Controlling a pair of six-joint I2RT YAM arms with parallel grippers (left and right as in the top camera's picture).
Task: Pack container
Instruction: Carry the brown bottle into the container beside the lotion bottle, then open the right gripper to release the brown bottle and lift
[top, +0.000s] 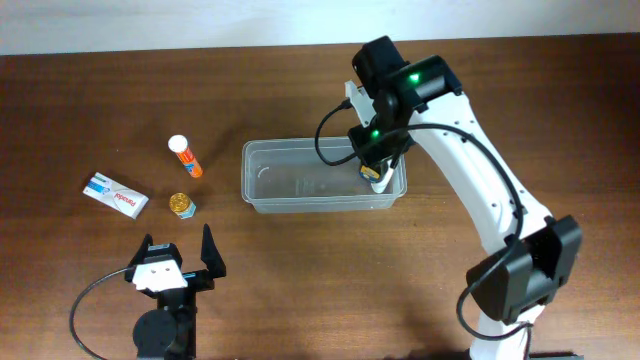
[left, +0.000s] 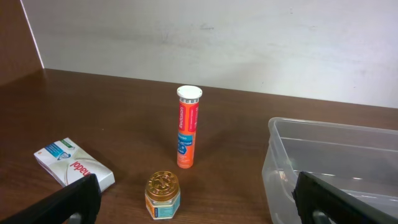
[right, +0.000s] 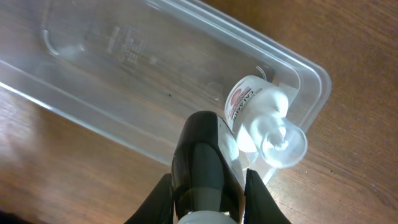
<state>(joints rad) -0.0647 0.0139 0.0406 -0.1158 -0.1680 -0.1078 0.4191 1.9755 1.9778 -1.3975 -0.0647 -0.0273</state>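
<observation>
The clear, shallow rectangular plastic container (top: 300, 203) with rounded corners and a rim sits on the dark brown wooden table (top: 80, 100) at the middle of the overhead frame, its long side running left to right. The right gripper (top: 378, 172) hangs over the container's right end, at the tip of the white arm that reaches in from the lower right corner. In the right wrist view a dark bottle held between the two black fingers (right: 205, 158) fills the lower middle of the frame. Just beside it, on the right, is a small white bottle with red print and a clear cap (right: 255, 112), tilted with the cap toward the camera over the tub's right corner. The fingers are clamped on the dark bottle, not on the white one. The rest of the container looks bare. The left gripper (top: 178, 242) is at the lower left of the overhead frame, its two dark fingers spread wide with nothing between them. Above it lie three loose items, well to the left of the container. A small jar with a gold lid (top: 181, 205) is nearest the gripper. An orange tube with a white cap (top: 185, 157) stands upright further up. A flat white box with blue and red print (top: 116, 194) lies furthest left.
</observation>
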